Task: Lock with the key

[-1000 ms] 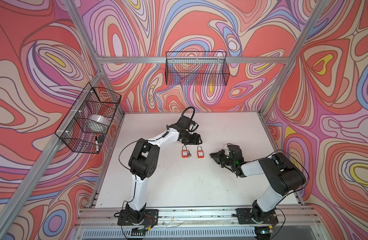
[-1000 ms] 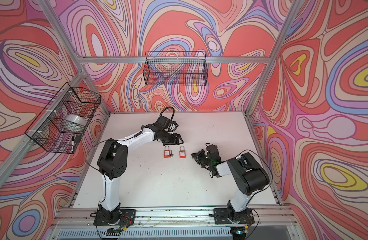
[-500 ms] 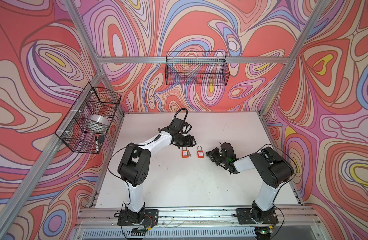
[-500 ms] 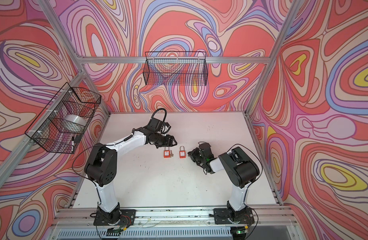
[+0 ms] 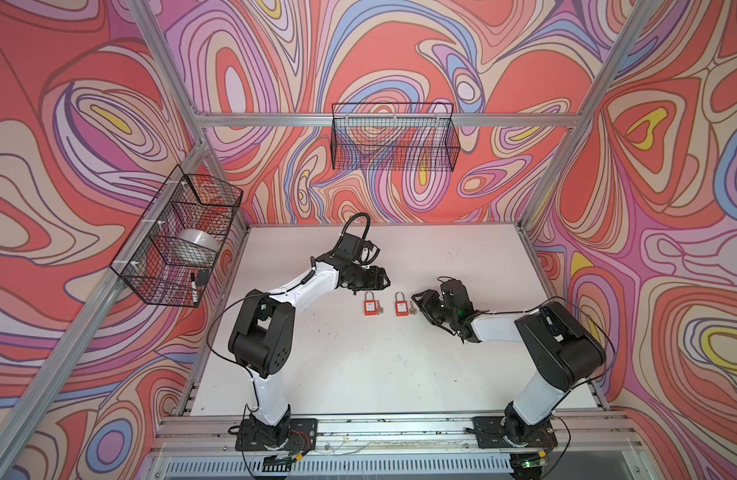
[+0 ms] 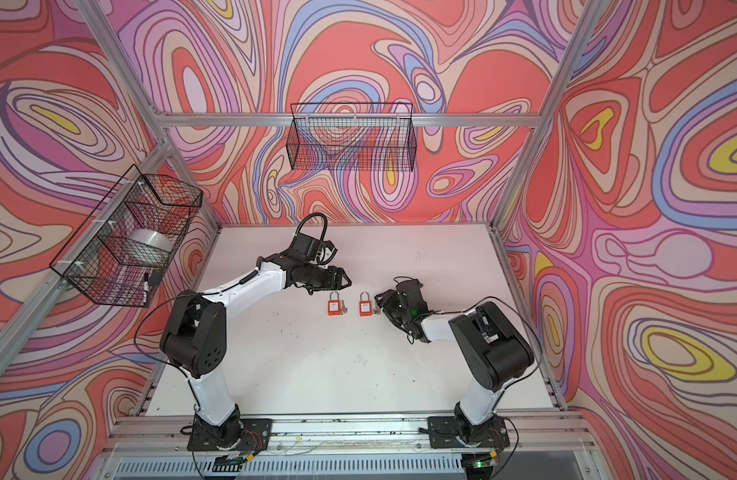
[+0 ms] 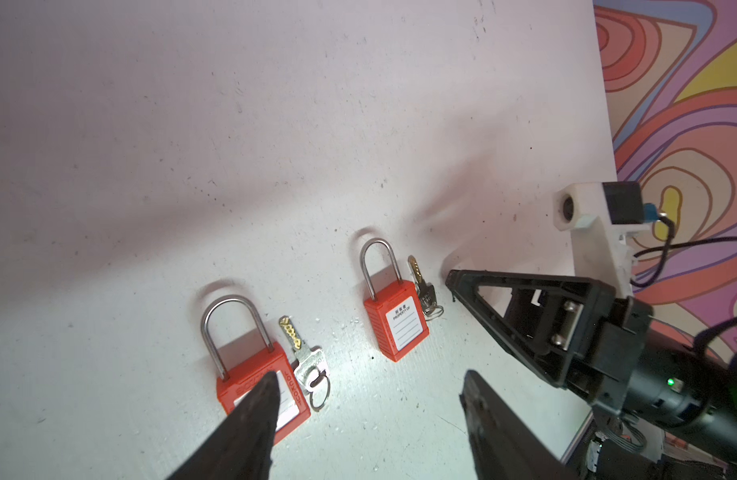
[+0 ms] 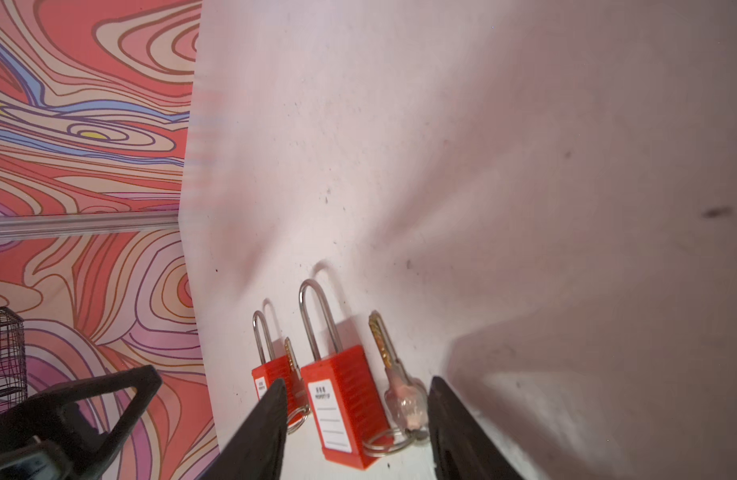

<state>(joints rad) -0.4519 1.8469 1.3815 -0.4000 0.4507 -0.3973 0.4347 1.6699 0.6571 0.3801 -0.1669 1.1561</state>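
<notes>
On the white desk, near its middle, a red plastic padlock with a steel shackle lay flat on the left arm's side. A second red padlock of the same make lay near it on the right arm's side, and the two did not touch. Both shackles pointed toward the back wall, and in the left wrist view both legs of each shackle met the body. A silver key with a brass blade on a small ring lay on the desk just beside the first padlock. A matching second key lay just beside the second red padlock, on the side facing the right arm.

The black left tool hung just behind the first padlock with its jaws wide and nothing between them.

The black right tool also had its jaws wide and gripped nothing. In the right wrist view the second red padlock and the second key showed between its fingers, resting on the desk. One fingertip was close to that key, but contact could not be told.

A black wire basket hung on the back wall.
</notes>
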